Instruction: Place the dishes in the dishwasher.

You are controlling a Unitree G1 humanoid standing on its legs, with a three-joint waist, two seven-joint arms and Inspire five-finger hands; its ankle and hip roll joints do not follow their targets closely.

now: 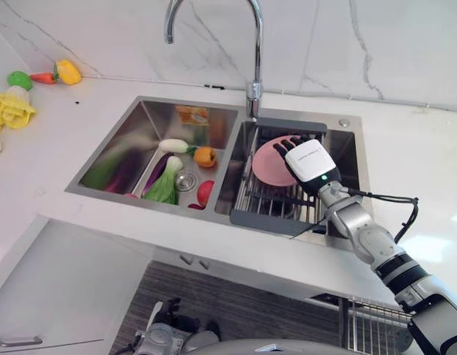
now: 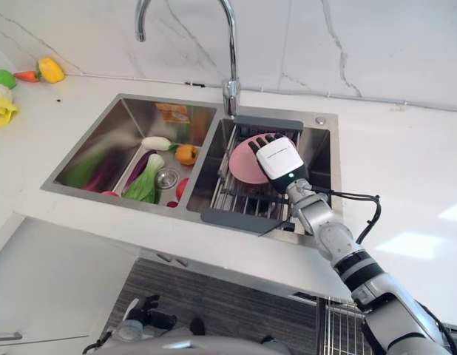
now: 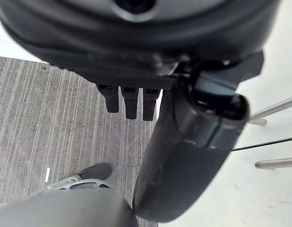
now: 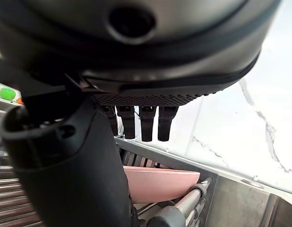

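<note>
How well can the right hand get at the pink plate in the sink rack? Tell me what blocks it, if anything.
Probably yes. The right hand hovers just over the pink plate, which lies nearly flat in the rack with nothing between them. Its fingers are straight and not yet round the rim.

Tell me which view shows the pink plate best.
The left eye view: the pink plate lies in the rack, partly behind the right hand. Right eye view shows much the same; right wrist view shows just its edge.

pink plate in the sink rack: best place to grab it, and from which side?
Judging from its pose, grip the pink plate by its rim, from above: it lies nearly flat in the dish rack, rim free. The right robot hand hovers there, fingers straight.
</note>
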